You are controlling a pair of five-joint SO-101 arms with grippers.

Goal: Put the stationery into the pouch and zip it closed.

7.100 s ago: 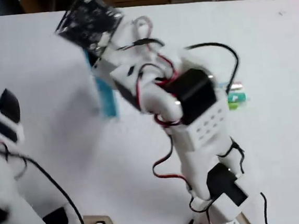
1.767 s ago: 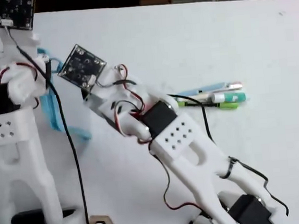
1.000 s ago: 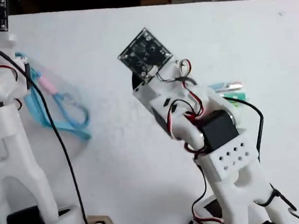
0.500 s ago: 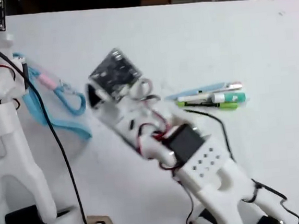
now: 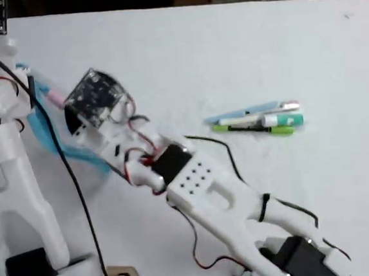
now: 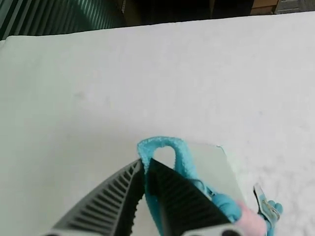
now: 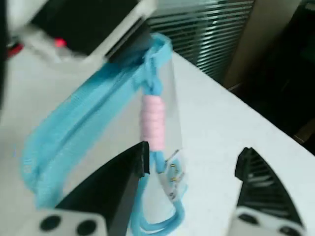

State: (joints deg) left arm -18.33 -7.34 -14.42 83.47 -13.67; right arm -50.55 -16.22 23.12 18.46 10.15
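High view has the white right arm (image 5: 195, 182) stretched low across the white surface (image 5: 228, 50) with its wrist down beside the clear plastic pouch with a light-blue zip band (image 5: 41, 124), which hangs at the white left arm (image 5: 5, 160). A second ago that right arm stood upright near the middle of the surface, and half a second ago it was swinging over, so it has just come up to the pouch. The stationery, a small bundle of blue, white and green pens (image 5: 254, 120), lies well apart from the pouch, just where it lay in the earlier frames, so nothing has been carried across. Left wrist view shows the left arm's fingers (image 6: 177, 196) pinched shut on a loop of the blue band, the clear panel hanging just past them. Right wrist view shows the right arm's fingers (image 7: 113, 191) spread wide and empty, with the pouch's zip edge held up close in front and the pink beaded zip pull (image 7: 152, 120) hanging between the two tips but not yet touched. By my reading, the right arm has come over without a pen in order to work the zip or spread the mouth while the left arm steadies the pouch. If so, the task is at an early stage: the pouch must first be opened, every pen is yet to go in, and the closing comes last. Whether the zip is open or shut here cannot be told.
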